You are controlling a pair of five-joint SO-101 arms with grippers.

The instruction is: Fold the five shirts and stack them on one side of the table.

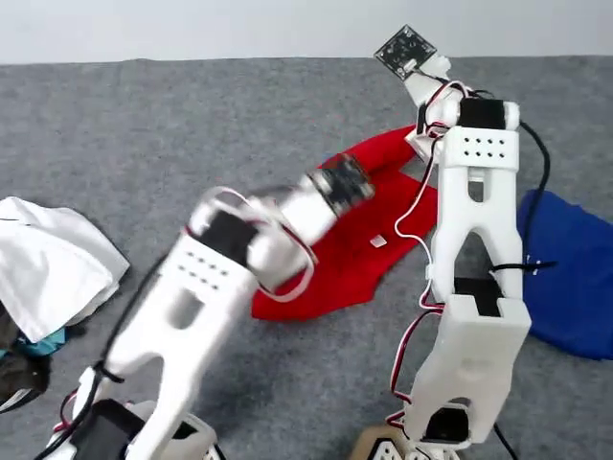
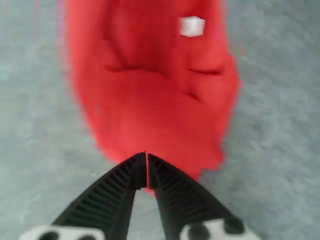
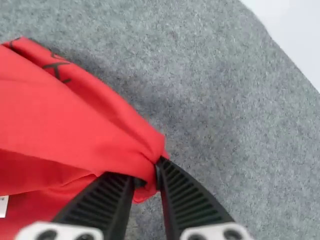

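**The right gripper pinches the red shirt at mid-table**

The red shirt [image 1: 356,257] lies rumpled on the grey table [image 1: 192,125], just off centre toward 2 o'clock, with a small white tag [image 1: 377,241] showing on its cloth.

The left gripper [image 2: 146,163] has its black ribbed fingers [image 2: 112,192] pressed together at the tips, with a thin sliver of red cloth showing between them from the shirt below. The rest of the shirt spreads out beyond the tips, and the tag [image 2: 191,26] sits at its far end.

The right gripper [image 3: 145,175] is clamped on a bunched fold of the same shirt [image 3: 60,115], and the fabric gathers into creases where the fingers [image 3: 187,197] bite it.

In the high view the left arm [image 1: 206,287] stretches from 7 o'clock toward the centre. The right arm [image 1: 474,240] stands at 5 o'clock and leans toward 1 o'clock, over the shirt's far corner.

A blue shirt [image 1: 570,278] lies at 3 o'clock, apart from the red one. A white shirt [image 1: 53,264] lies crumpled at 9 o'clock, with darker clothes [image 1: 19,379] just beside it at 8 o'clock.
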